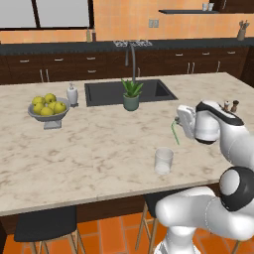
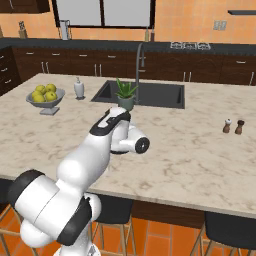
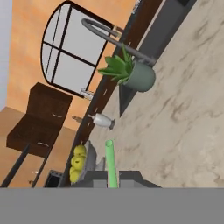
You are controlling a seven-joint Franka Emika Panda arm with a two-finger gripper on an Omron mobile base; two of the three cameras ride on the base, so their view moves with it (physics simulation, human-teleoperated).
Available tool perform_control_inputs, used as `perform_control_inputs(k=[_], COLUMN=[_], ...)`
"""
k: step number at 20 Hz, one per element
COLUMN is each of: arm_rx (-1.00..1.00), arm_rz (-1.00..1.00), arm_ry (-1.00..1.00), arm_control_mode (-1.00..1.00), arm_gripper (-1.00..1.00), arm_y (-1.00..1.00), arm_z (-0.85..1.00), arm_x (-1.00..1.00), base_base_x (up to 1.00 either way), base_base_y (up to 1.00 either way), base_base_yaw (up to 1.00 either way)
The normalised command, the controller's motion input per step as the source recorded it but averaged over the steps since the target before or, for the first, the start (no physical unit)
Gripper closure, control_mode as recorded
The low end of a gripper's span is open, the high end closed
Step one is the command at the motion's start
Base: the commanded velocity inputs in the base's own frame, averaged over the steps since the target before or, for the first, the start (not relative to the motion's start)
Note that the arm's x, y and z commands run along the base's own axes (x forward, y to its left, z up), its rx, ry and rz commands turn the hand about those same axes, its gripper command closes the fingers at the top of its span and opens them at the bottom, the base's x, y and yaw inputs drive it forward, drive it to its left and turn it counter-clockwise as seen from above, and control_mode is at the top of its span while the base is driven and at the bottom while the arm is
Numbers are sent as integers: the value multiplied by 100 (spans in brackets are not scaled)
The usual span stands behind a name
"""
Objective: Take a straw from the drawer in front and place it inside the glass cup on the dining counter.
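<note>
The end effector (image 1: 179,120) is held above the table (image 1: 89,149), toward its near right part, and is seen clamped on the straw (image 1: 175,133). In the hand view the green straw (image 3: 110,162) rises from between the two dark finger tips, which are drawn together on it. In the left base view the straw hangs tilted below the end effector, clear of the table surface. The glass cup (image 1: 163,160) stands upright near the near edge of the table, lower than the straw and a little to its left; the two are apart. A potted plant (image 1: 131,95) is set at the near rim of the inset sink (image 1: 99,92). A fruit bowl (image 1: 48,110) and a soap bottle (image 1: 72,94) are placed toward the left edge. Two shakers (image 2: 233,126) stand toward the right edge.
</note>
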Motion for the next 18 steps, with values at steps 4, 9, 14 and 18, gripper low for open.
perform_control_inputs(k=[4, 9, 14, 18], arm_rx=[12, 8, 8, 3], arm_rz=[19, 17, 7, 0], arm_ry=[1, 0, 0, 0], arm_control_mode=[-100, -100, -100, -100], arm_gripper=[100, 100, 100, 100], arm_y=[21, -4, -4, 30], arm_z=[1, 1, 4, -1], arm_x=[31, 10, 4, 1], base_base_x=[0, 0, 0, 0], base_base_y=[0, 0, 0, 0], base_base_yaw=[0, 0, 0, 0])
